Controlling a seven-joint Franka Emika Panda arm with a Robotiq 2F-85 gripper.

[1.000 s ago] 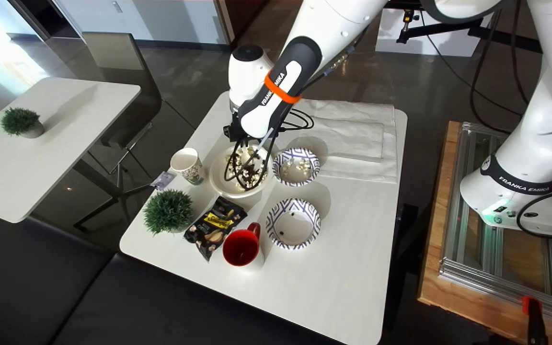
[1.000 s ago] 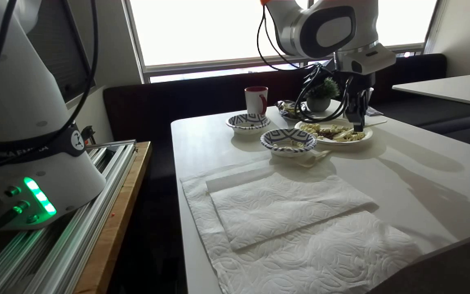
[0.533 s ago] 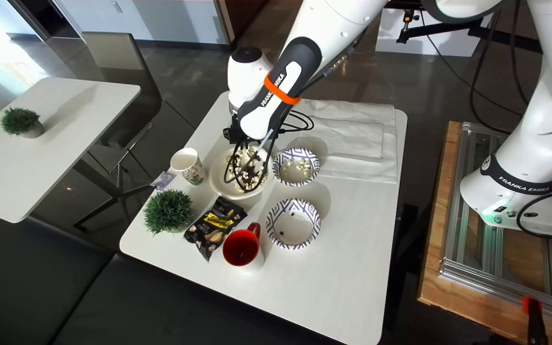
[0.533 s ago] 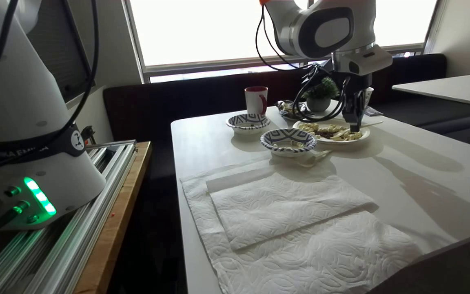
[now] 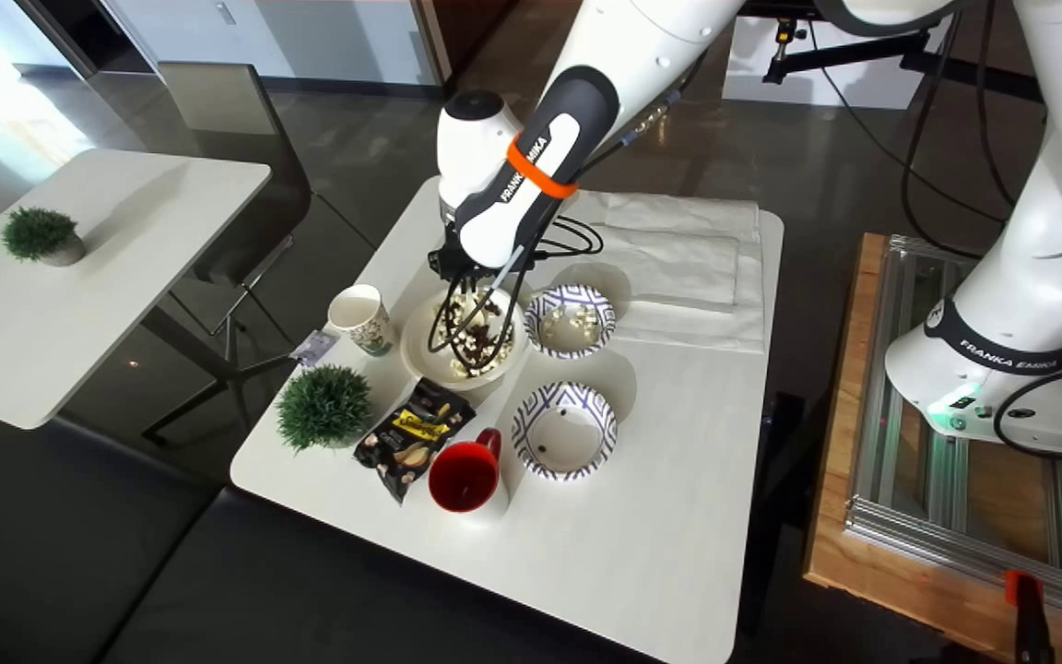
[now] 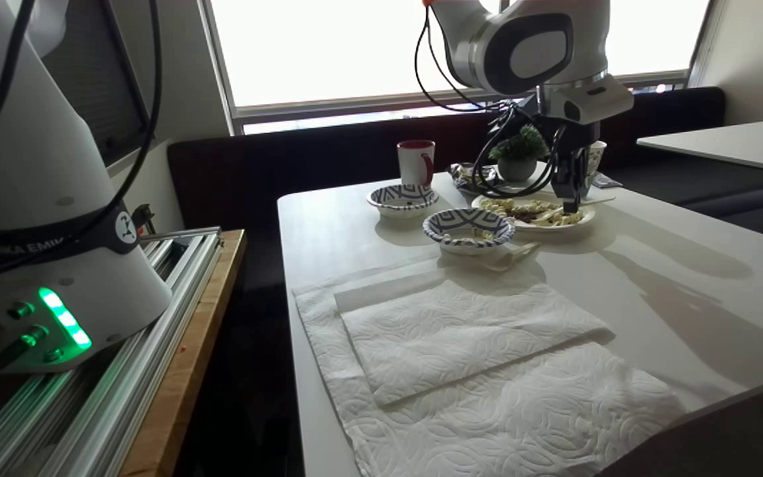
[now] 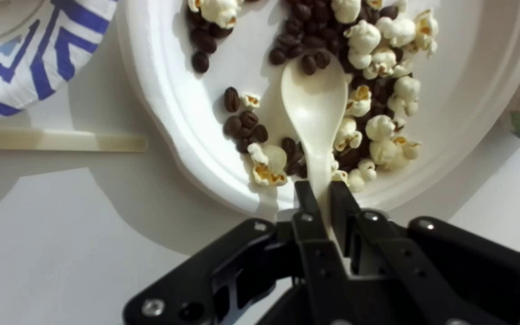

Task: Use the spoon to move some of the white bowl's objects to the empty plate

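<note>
In the wrist view my gripper (image 7: 319,183) is shut on the handle of the cream spoon (image 7: 313,106). The spoon's head lies inside the white bowl (image 7: 476,85), with two dark beans resting at its tip. Around it are the bowl's objects: pale popcorn (image 7: 379,127) and dark brown beans (image 7: 312,22). The gripper (image 6: 570,205) stands over the bowl's rim in an exterior view; the arm and cables partly cover it in an exterior view. A wholly empty plate is out of view. One blue-patterned bowl (image 5: 564,443) holds a couple of dark bits, another patterned bowl (image 5: 570,343) some popcorn.
A loose white utensil (image 6: 504,260) lies beside the nearer patterned bowl, by the paper towels (image 6: 487,331). Round the white bowl stand a paper cup (image 5: 363,323), a potted plant (image 5: 324,406), a snack packet (image 5: 416,433) and a red-lined mug (image 5: 465,478).
My gripper and spoon have moved a little toward the snack packet and mug. The white bowl has slid slightly the same way. The patterned bowls stay in place.
</note>
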